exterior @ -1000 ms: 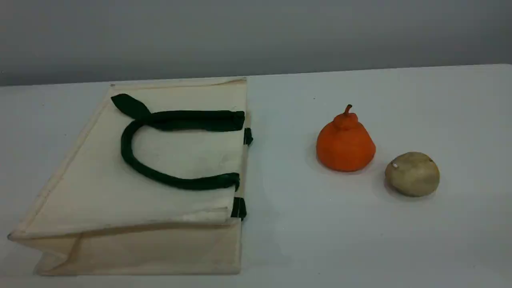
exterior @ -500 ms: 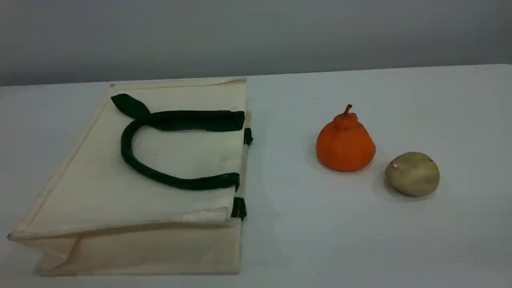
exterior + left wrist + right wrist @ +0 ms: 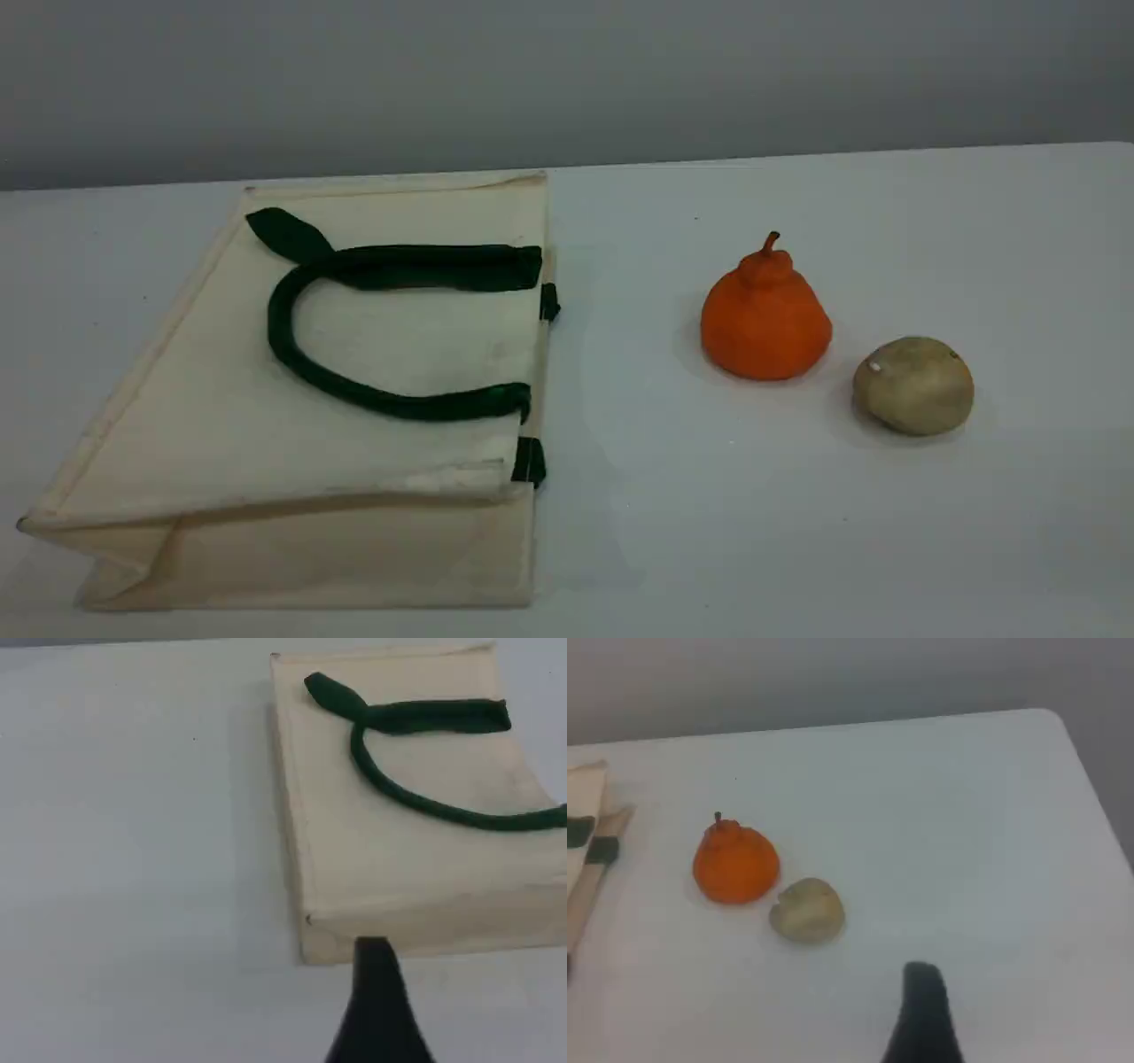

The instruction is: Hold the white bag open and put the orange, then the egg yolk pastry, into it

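From my end there's just a plain white table [image 3: 797, 532], matte, with a flat grey wall [image 3: 567, 80] running behind its far edge.

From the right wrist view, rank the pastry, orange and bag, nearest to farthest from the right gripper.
1. Pastry, just up-left of the right gripper.
2. Orange, beyond the pastry, further left.
3. Bag, at the left edge.
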Available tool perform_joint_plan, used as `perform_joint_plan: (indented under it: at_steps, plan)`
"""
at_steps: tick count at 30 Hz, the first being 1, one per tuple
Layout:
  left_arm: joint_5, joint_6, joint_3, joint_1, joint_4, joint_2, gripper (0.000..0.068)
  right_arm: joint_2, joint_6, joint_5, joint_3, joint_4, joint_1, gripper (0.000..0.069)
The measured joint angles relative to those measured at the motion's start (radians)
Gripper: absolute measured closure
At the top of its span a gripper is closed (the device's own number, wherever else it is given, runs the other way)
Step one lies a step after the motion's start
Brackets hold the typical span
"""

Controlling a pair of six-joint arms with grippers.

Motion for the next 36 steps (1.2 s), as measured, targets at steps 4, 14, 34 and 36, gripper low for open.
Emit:
perform_joint_plan:
  at_steps: [4,14,34,36]
  plan:
    - [0.0,0.0,0.0,0.0,0.0,0.0,0.0231,0.0,0.0,0.0,0.0,0.007,0.0,0.0203]
    - [-0.011,-0.028,0.0,-0.022,0.001,0.005,0.0231,0.0,-0.011,-0.009,0.0,0.054,0.0,0.0203]
    - [-0.459,-0.142,-0.163,-0.021,0.033,0.793,0.0231,0.579,-0.09,-0.479,-0.029,0.18,0.0,0.0203]
    - [-0.504,-0.148,-0.185,-0.021,0.033,0.886,0.0231,0.669,-0.09,-0.538,-0.029,0.212,0.0,0.0203]
